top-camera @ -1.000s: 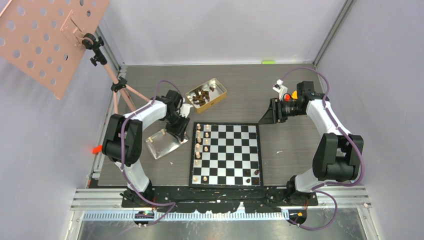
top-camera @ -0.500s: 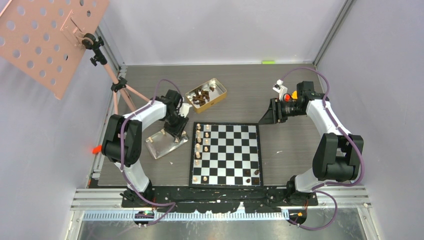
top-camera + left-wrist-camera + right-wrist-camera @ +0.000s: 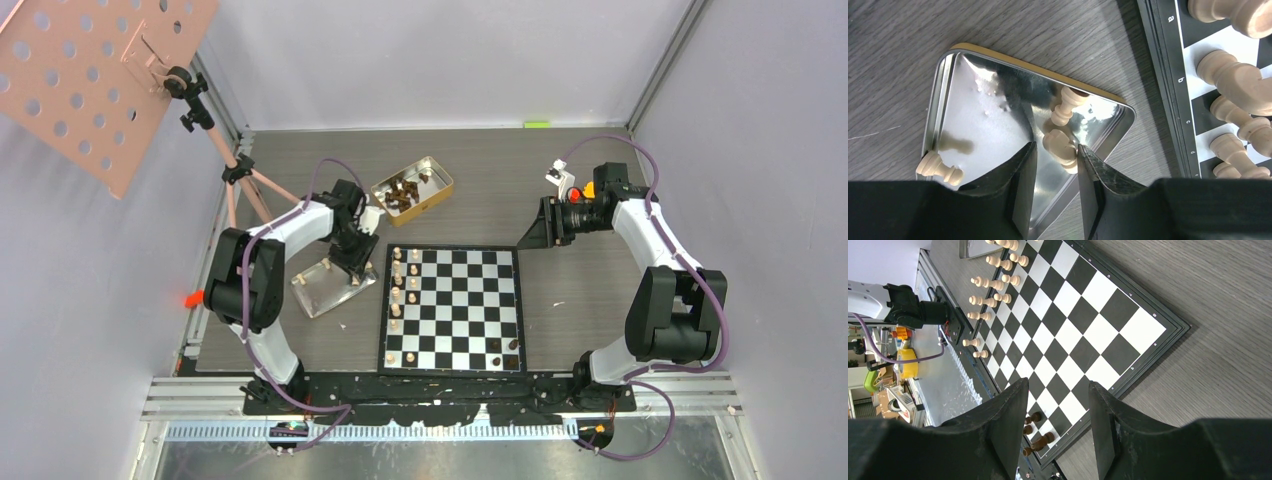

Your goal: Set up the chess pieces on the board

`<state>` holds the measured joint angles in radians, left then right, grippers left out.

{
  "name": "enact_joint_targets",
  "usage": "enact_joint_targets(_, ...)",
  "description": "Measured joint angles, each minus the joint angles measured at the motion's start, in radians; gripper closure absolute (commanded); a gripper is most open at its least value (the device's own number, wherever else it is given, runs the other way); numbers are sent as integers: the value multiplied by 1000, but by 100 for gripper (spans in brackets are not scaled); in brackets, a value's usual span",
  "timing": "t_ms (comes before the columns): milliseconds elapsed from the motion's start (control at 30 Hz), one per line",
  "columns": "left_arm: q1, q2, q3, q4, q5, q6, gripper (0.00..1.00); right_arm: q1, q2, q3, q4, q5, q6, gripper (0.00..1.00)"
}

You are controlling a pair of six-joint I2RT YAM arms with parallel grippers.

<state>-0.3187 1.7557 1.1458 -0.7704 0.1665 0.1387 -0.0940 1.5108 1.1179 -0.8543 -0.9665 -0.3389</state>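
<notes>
The left gripper (image 3: 1055, 147), jaws parted, straddles a pale chess piece (image 3: 1060, 150) in the tin lid (image 3: 973, 110) at nine o'clock of the board (image 3: 452, 310); the right gripper (image 3: 1058, 385) gapes empty.

A finger of the left claw (image 3: 1055, 150) covers part of a pale piece (image 3: 1058, 145); the board (image 3: 1168, 75) runs off frame.

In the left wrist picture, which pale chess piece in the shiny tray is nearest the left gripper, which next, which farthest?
1. The chunky piece, between the left gripper's fingers.
2. The slim piece, just past the fingertips, by the shiny tray's far corner.
3. The little pawn, far left by the rim.
</notes>
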Motion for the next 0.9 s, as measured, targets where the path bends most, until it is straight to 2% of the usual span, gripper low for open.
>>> enact_joint_targets(333, -5, 23, 0, 12, 12, 1, 73, 0, 2, 0, -2, 0, 0, 47)
enact_joint_targets(667, -7, 19, 0, 19, 6, 14, 89, 0, 2, 0, -7, 0, -4, 47)
enact_joint_targets(900, -1, -82, -22, 35, 20, 39, 97, 0, 2, 0, -7, 0, -5, 47)
